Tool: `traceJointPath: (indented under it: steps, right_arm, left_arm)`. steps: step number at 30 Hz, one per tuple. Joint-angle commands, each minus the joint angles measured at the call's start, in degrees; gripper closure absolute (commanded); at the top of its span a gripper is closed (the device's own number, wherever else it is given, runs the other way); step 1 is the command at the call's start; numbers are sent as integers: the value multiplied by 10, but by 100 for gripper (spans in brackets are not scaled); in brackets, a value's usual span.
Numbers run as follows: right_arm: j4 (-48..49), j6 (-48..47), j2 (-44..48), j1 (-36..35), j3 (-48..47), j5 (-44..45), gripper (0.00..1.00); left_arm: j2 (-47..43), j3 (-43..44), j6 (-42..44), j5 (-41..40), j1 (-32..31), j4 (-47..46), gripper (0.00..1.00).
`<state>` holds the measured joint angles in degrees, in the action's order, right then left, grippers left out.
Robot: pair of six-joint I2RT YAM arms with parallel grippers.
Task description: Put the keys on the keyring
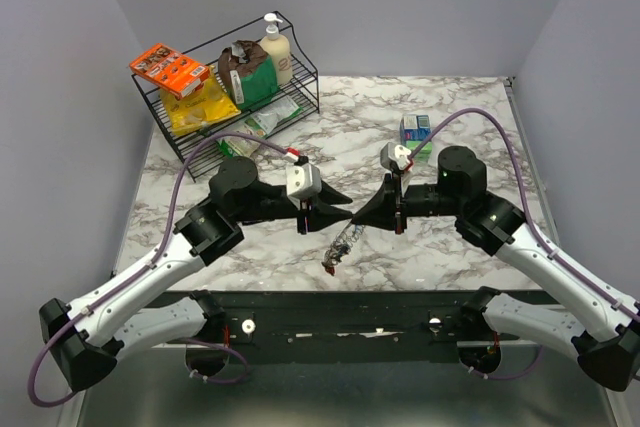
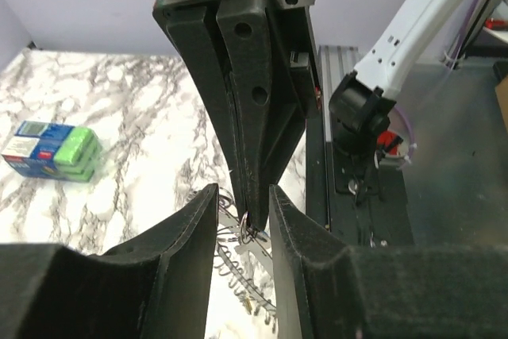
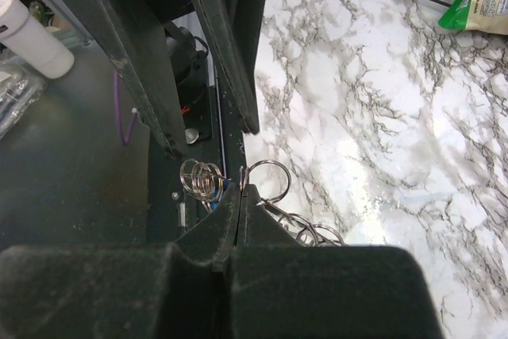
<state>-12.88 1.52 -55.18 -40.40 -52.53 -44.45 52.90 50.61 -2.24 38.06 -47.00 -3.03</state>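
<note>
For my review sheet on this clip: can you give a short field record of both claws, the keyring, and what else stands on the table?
left claw: open, fingers either side of the right claw's tips
right claw: shut on keyring
keyring: chain of rings dangling below the two meeting claws
blue-green box: on marble table, far right
wire rack: far left corner of table

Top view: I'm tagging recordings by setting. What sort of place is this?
Probably a robot test booth: plain grey walls enclose a marble-patterned table, with a wire rack of groceries.
</note>
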Motion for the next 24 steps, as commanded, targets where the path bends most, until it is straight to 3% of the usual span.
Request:
traceJointPath:
  steps: [1, 10, 12, 17, 24]
  right_arm:
    - [8, -27, -6, -1, 5, -6, 100]
    - [1, -32, -4, -1, 6, -6, 100]
    - [1, -32, -4, -1, 9, -7, 100]
    - [1, -31, -5, -1, 9, -7, 100]
    - [-1, -32, 4, -1, 9, 8, 99]
  left_arm:
    - [32, 29, 59, 41, -1, 129, 60]
    - [75, 38, 85, 63, -2, 159, 60]
    - [84, 45, 93, 62, -2, 170, 66]
    - [101, 58, 105, 63, -2, 186, 100]
    - [106, 62, 116, 63, -2, 195, 100]
